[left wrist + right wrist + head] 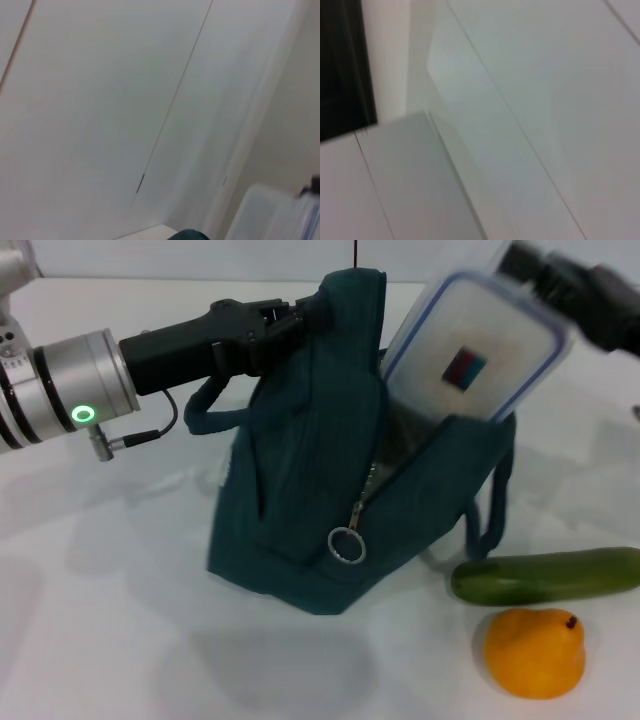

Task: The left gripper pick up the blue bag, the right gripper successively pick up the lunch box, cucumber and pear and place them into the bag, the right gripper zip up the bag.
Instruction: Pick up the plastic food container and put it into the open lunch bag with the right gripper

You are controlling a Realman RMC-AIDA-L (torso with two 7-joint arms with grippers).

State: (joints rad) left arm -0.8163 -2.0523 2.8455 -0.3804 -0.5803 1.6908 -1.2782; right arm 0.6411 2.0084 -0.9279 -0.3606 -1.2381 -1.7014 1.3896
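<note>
The blue bag (300, 510) stands on the white table with its top held up by my left gripper (305, 318), which is shut on the fabric edge. The zipper is open and its ring pull (346, 545) hangs at the front. The lunch box (470, 340) leans tilted in the bag's mouth, lower end inside and upper half sticking out. My right gripper (545, 280) is blurred at the box's upper right corner. The cucumber (545, 577) and the pear (535, 652) lie on the table right of the bag. In the left wrist view, the lunch box (270, 215) shows in a corner.
One loop handle (205, 410) hangs under my left arm and another (490, 510) droops on the bag's right side. The white table (110, 620) runs out to the left and front. Both wrist views show mostly pale wall.
</note>
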